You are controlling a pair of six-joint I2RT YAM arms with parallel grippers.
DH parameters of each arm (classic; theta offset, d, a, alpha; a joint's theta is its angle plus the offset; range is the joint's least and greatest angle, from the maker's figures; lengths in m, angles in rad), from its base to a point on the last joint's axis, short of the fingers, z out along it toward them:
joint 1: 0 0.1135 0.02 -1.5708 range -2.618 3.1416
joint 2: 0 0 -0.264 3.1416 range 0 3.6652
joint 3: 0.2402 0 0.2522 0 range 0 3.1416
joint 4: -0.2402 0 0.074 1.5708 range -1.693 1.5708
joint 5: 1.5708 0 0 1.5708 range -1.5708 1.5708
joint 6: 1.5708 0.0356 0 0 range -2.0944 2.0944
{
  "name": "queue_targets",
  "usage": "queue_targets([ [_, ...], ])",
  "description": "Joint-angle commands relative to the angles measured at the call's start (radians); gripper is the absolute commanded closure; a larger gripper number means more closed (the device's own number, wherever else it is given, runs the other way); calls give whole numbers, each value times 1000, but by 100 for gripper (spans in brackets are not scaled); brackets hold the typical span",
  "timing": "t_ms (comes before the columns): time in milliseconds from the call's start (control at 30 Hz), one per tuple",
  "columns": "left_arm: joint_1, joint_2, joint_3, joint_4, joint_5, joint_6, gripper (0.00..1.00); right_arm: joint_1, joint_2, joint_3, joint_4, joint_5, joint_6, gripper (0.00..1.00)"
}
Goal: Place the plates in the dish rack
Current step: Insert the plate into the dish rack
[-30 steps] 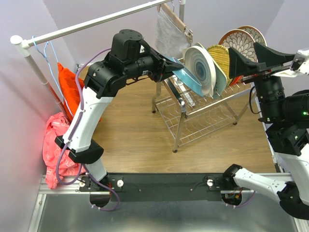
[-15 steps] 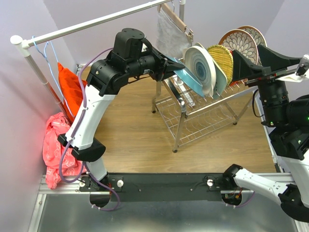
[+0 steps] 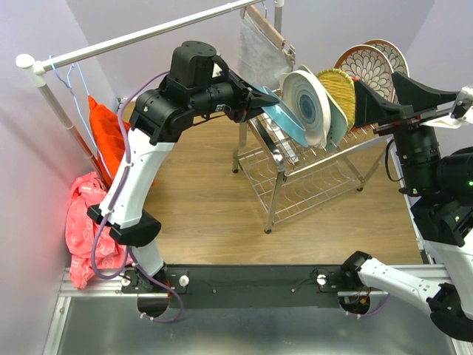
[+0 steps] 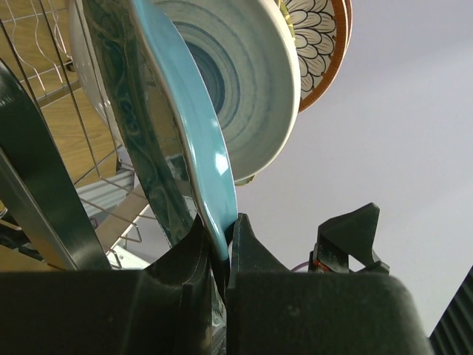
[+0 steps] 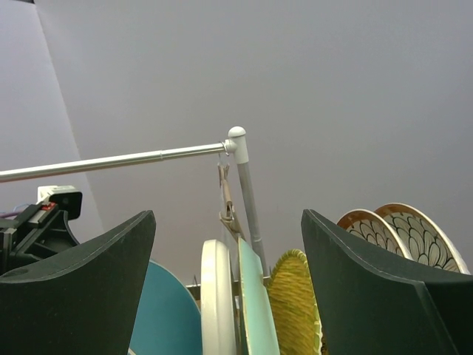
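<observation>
In the top view my left gripper is shut on the rim of the teal plate, at the left end of the dish rack's upper tier. The left wrist view shows both pads pinching that plate's edge, with the plate leaning among the rack wires. Behind it stand a white-grey swirl plate, a yellow woven plate and two brown-rimmed floral plates. My right gripper hovers open at the rack's right end, holding nothing. Its wrist view looks along the standing plates: teal, white, pale green, yellow woven.
A white clothes rail crosses the back, with a grey cloth on a wooden hanger hanging just behind the rack. An orange cloth and a pink bag sit at the left wall. The rack's lower tier holds no plates.
My left arm's elbow has shifted slightly while its gripper stays shut on the teal plate at the rack. The right gripper has barely moved, still open.
</observation>
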Motion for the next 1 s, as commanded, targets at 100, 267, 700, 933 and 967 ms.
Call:
queue_targets([
  [100,4,-70,37,121,61,11,100,1,-18,-18,14,-4,15,12],
  [267,12,-78,34,107,75,27,100,1,-24,-26,14,-8,21,12],
  [700,64,-110,5,107,118,62,100,-3,-47,-52,14,-17,29,12],
  [933,61,-96,5,87,138,65,100,-6,-49,-58,14,-14,30,12],
  [967,60,-95,7,87,144,67,100,-6,-50,-59,14,-14,30,12],
])
